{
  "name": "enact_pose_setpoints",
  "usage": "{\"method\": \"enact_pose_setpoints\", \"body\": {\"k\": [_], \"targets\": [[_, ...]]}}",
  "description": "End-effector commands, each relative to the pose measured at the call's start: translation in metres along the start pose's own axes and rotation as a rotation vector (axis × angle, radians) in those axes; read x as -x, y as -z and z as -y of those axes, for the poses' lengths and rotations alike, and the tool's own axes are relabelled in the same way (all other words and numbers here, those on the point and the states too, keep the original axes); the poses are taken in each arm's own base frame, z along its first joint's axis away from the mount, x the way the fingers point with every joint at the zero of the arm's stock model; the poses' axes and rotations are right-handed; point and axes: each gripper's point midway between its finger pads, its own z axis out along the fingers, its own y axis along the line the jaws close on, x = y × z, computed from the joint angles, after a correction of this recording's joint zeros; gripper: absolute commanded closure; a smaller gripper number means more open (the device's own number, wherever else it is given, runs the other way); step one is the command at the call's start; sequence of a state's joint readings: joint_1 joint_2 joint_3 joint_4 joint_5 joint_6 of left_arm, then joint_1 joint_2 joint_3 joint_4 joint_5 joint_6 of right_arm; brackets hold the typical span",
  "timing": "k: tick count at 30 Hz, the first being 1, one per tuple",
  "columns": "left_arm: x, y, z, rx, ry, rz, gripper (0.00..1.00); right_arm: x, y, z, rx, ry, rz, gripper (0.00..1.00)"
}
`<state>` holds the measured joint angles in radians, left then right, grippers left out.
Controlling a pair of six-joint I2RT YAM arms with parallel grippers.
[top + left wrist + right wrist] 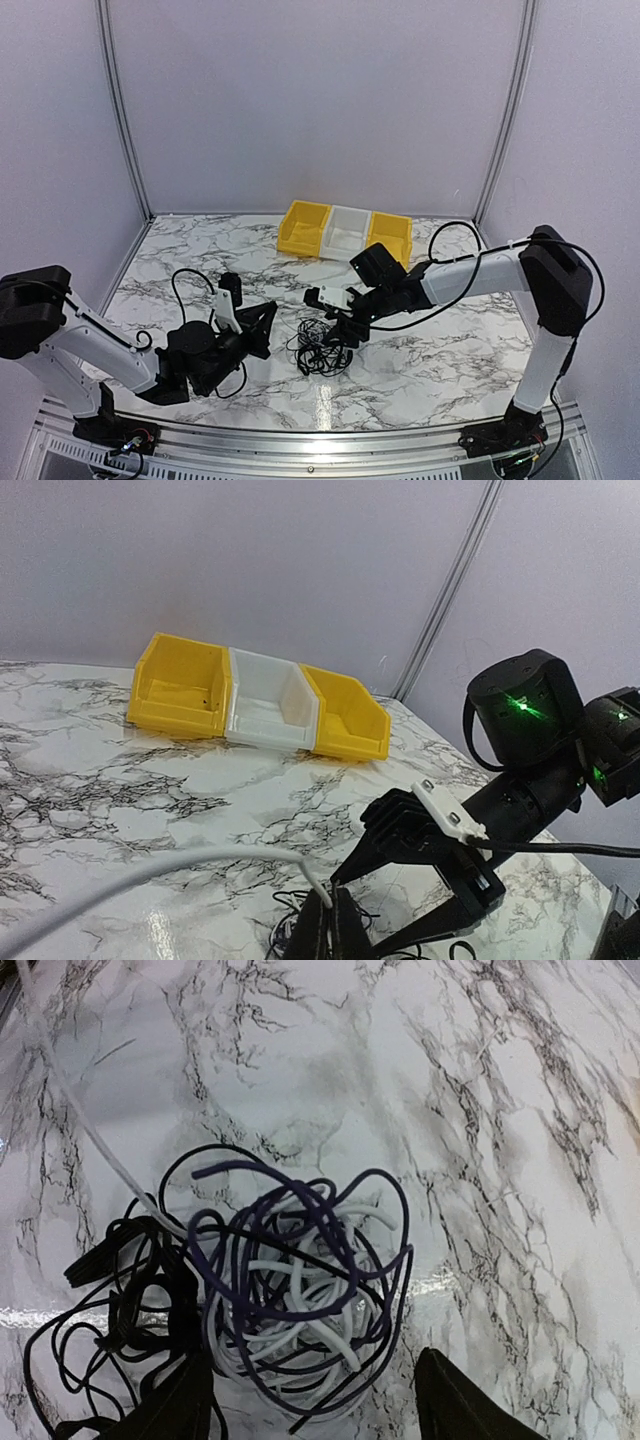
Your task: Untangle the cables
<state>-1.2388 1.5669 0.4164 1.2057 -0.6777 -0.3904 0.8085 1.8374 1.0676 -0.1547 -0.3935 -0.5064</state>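
1 knot of cables (320, 352) sits on the desk (460, 350), about mid-width and nearer the near edge than the far one, between my 2 arms. Not untangled yet: black loops and pale ones are wound together.

Left fingers (330, 922) are clenched. A whitish strand (95, 1140) runs straight out of the knot and meets their tips in the left wrist view, so I read it as pinched there, anchoring 1 end while the other side works.

Right fingers (347, 330) are spread wide right over the knot, 1 finger either side of the pile in the right wrist view, grasping nothing. That looks like lining up a pinch on a dark loop to pull it away from the anchored strand.

3 bins (347, 232) sit at the far edge, well apart from the knot.

Risk: catching several loops at once would tighten it.
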Motion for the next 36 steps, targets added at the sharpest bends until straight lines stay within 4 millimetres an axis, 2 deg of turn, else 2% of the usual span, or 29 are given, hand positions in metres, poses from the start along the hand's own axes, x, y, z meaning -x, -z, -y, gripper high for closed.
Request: {"method": "enact_pose_setpoints", "body": {"k": [1,3,4,8,11,16,19,22,27,31,36], "targets": [[0.004,0.006,-0.002,0.006,0.007,-0.001,1.0,0.045,0.025,0.006,-0.083,0.137,0.075,0.31],[0.004,0.007,-0.004,0.012,0.006,-0.003,1.0,0.048,0.021,0.008,-0.081,0.147,0.079,0.31],[0.004,0.009,-0.006,0.014,0.004,-0.005,1.0,0.048,0.012,0.005,-0.057,0.152,0.066,0.33],[0.001,0.013,-0.012,0.024,0.01,-0.012,1.0,0.037,-0.014,-0.016,-0.008,0.198,0.016,0.37],[0.0,0.016,-0.016,0.033,0.016,-0.013,1.0,0.03,-0.029,-0.023,-0.001,0.202,-0.015,0.41],[0.008,0.023,-0.019,0.04,0.025,0.006,1.0,0.023,-0.035,-0.014,-0.054,0.189,-0.035,0.52],[0.022,0.029,-0.016,0.029,0.022,0.028,1.0,0.014,-0.039,-0.015,-0.05,0.185,-0.056,0.63],[0.045,0.036,-0.009,0.02,-0.021,0.058,1.0,0.001,-0.048,-0.018,-0.03,0.175,-0.093,0.68],[0.112,0.059,0.005,0.017,-0.09,0.153,1.0,-0.009,-0.051,-0.017,-0.022,0.161,-0.121,0.69],[0.175,0.083,0.009,0.03,-0.122,0.237,1.0,-0.012,-0.05,-0.014,-0.021,0.15,-0.125,0.69],[0.234,0.11,0.007,0.052,-0.167,0.305,1.0,-0.019,-0.047,-0.006,-0.017,0.108,-0.13,0.68]]}}
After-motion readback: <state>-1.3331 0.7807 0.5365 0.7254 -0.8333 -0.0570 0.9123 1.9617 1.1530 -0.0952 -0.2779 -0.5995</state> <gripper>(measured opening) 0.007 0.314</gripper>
